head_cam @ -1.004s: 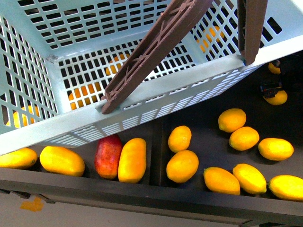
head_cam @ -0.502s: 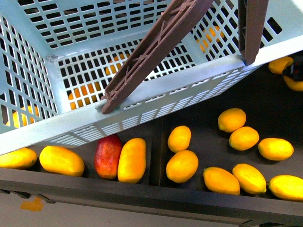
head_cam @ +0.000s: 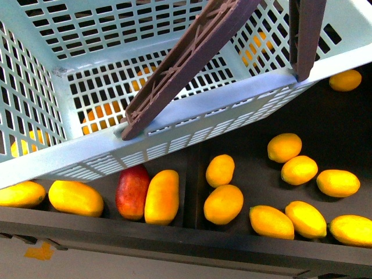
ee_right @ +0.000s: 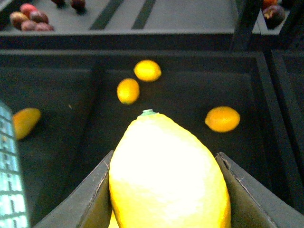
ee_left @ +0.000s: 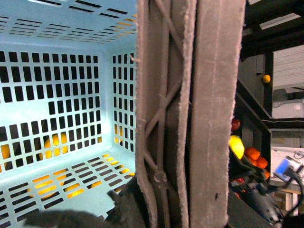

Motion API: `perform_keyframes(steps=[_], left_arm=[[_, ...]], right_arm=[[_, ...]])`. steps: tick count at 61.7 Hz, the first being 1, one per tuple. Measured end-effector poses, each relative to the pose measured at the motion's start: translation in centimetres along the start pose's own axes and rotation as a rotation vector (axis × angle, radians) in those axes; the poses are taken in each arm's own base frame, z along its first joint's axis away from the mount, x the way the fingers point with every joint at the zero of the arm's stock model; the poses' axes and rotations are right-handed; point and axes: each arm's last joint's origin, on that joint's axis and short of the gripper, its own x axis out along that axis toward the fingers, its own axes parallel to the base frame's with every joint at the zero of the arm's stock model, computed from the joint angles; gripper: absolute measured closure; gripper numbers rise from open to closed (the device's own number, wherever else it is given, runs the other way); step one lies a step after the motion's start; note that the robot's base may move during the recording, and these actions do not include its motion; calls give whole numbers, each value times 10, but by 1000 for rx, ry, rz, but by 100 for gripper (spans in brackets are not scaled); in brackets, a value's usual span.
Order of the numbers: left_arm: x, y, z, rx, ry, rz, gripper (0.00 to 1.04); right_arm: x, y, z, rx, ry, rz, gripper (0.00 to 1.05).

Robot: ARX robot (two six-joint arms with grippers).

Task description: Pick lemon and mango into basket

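Change since half a second ago: the dark blur of gripper and fruit at the right edge of the front view has left that view. A second ago the gripper sat lower there, over a fruit that is no longer on the bin floor. One yellow fruit [head_cam: 345,80] is still beside the basket [head_cam: 192,110] at its corner. The basket and the other fruit lie much as before.

Right gripper [ee_right: 165,159]: fingers [ee_right: 90,199] closed on the lemon [ee_right: 166,190], one on each flank. The fruit fills the gap, and its green stem nub points out past the fingertips.

Beyond the fingertips: the dark bin [ee_right: 180,45], with three loose lemons [ee_right: 147,70] on its floor, two close together and one apart. An orange-yellow fruit [ee_right: 23,121] lies off to one finger's side. Dark-red fruits [ee_right: 28,19] lie in a farther compartment.

Left gripper [ee_left: 124,209]: only a dark ragged shape shows at the foot of one brown handle [ee_left: 190,114]. The handle blocks most of the left wrist view, so I cannot tell how the fingers are set. Teal slotted walls show to one side, with orange fruit visible through the slots.

Mango [head_cam: 163,196]: lying in the lower-left compartment, touching a red fruit [head_cam: 132,192]. The basket's near rim overhangs just above it. In the front view the handles cut across the basket's mouth.
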Motion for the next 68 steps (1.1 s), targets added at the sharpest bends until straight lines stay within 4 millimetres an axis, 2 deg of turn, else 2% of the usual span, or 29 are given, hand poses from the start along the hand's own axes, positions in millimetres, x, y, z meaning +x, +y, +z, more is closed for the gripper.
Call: perform_keyframes(steps=[13, 24, 34, 43, 53, 63, 68], left_arm=[[0, 0, 0, 0, 3, -2, 89], [0, 0, 0, 0, 1, 0, 89], [0, 0, 0, 0, 0, 0, 89], [0, 0, 0, 0, 3, -2, 89], [0, 0, 0, 0, 2, -1, 89], [0, 0, 0, 0, 0, 1, 89], [0, 0, 0, 0, 0, 0, 89]], right_arm=[[-26, 53, 39, 46, -171, 37, 51], [-18, 92, 50, 32, -188, 98, 51], [-5, 117, 55, 30, -168, 144, 51], [2, 141, 52, 21, -142, 197, 51], [10, 170, 33, 9, -85, 245, 51], [11, 183, 22, 4, -50, 275, 51], [11, 187, 19, -2, -35, 275, 37]])
